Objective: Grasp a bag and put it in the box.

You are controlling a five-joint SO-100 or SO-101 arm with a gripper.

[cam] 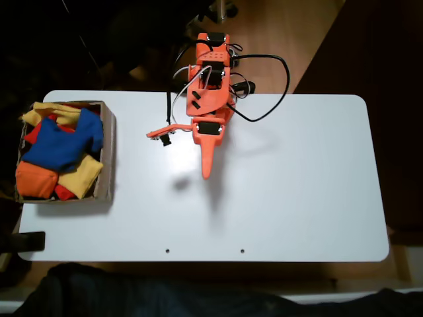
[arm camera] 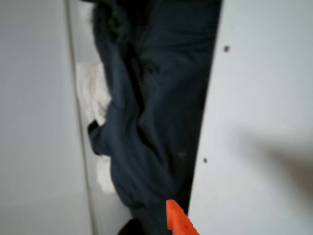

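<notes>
The brown cardboard box (cam: 109, 155) stands at the left end of the white table in the fixed view. A royal-blue bag (cam: 56, 146) lies on top of the pile inside it, and a second blue beanbag (cam: 90, 127) overlaps its upper right corner. My orange gripper (cam: 180, 156) hovers over the middle of the table, well right of the box. It is open wide, with nothing between the jaws. In the wrist view one orange fingertip (arm camera: 178, 223) pokes in at the bottom edge.
Yellow (cam: 82, 175), orange (cam: 34, 179) and red beanbags also fill the box. Black cables (cam: 277, 86) loop beside the arm base at the table's far edge. A dark cloth (arm camera: 146, 122) hangs past the table's near edge, and a black clamp (cam: 26, 241) sits at the near left corner.
</notes>
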